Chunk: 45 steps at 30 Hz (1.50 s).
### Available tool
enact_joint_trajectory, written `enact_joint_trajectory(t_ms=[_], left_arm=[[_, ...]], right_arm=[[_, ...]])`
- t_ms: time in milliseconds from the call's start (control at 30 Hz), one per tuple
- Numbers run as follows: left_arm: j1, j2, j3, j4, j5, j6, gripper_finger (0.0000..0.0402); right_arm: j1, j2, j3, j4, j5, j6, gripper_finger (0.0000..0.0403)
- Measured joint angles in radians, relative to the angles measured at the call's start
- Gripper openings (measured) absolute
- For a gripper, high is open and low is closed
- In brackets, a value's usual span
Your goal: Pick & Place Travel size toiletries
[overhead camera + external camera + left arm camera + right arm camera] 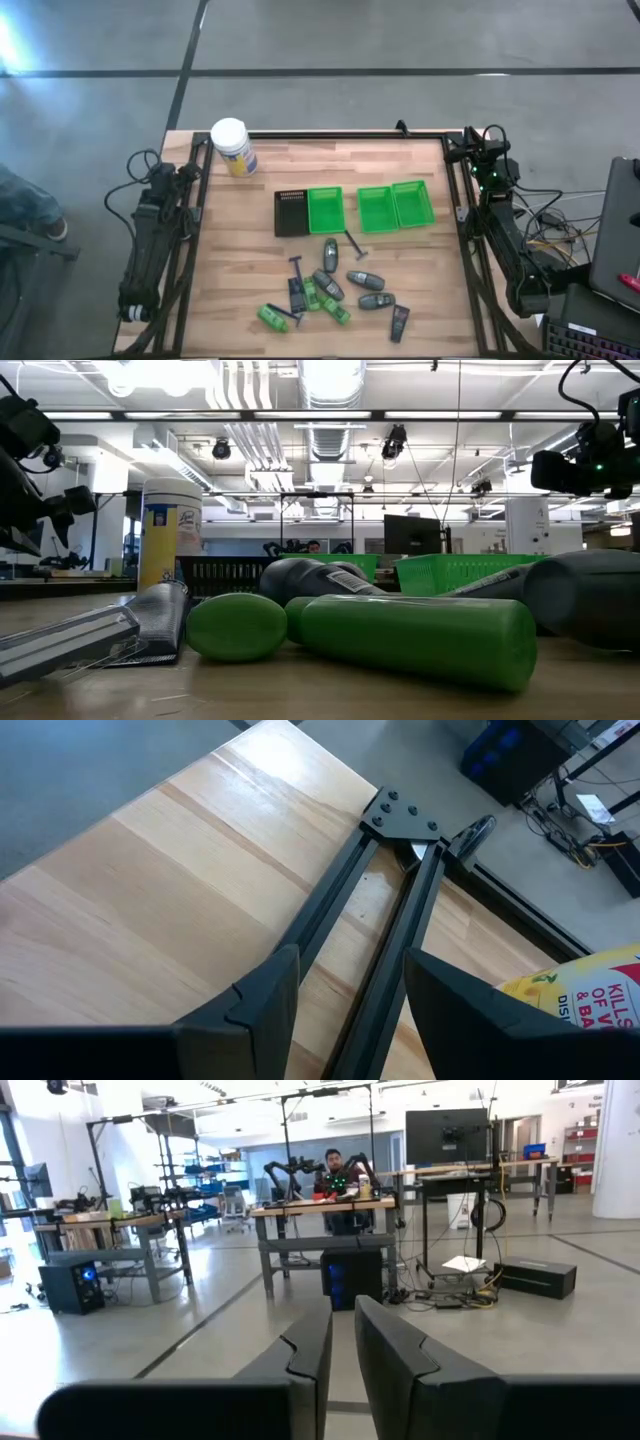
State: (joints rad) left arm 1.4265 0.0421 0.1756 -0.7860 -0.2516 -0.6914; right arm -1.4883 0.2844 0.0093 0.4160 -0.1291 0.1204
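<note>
The toiletries lie loose on the wooden table near its front middle. They are green mini bottles [272, 318] [335, 312], dark grey oval tubes [365, 279] [330, 255] and thin black T-shaped sticks [296, 270] [352, 243]. In the low view a green bottle [420, 640] lies on its side in front of a grey tube [590, 595]. My left gripper [192, 160] [350, 1010] is parked open and empty at the table's far left corner. My right gripper [482, 140] [343, 1345] is parked at the far right corner, its fingers almost together and holding nothing.
A black tray [291, 212] and three green trays [325, 209] [375, 208] [413, 203] stand in a row at mid-table. A white-lidded, yellow-labelled jar [232, 146] stands at the far left, close to my left gripper. A black frame [330, 134] rims the table.
</note>
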Motion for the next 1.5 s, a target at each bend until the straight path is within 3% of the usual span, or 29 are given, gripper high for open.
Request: enact_joint_trajectory(t_ms=[1133,1233,1333,1500], left_arm=[[0.0,0.0,0.0,0.0,0.0,0.0,0.0186],[0.0,0.0,0.0,0.0,0.0,0.0,0.0186],[0.0,0.0,0.0,0.0,0.0,0.0,0.0186],[0.0,0.0,0.0,0.0,0.0,0.0,0.0186]], right_arm=[[0.0,0.0,0.0,0.009,0.0,0.009,0.0133],[0.0,0.0,0.0,0.003,-0.006,0.154,0.014],[0.0,0.0,0.0,0.002,-0.038,0.476,0.0146],[0.0,0.0,0.0,-0.011,-0.327,0.836,0.0156]])
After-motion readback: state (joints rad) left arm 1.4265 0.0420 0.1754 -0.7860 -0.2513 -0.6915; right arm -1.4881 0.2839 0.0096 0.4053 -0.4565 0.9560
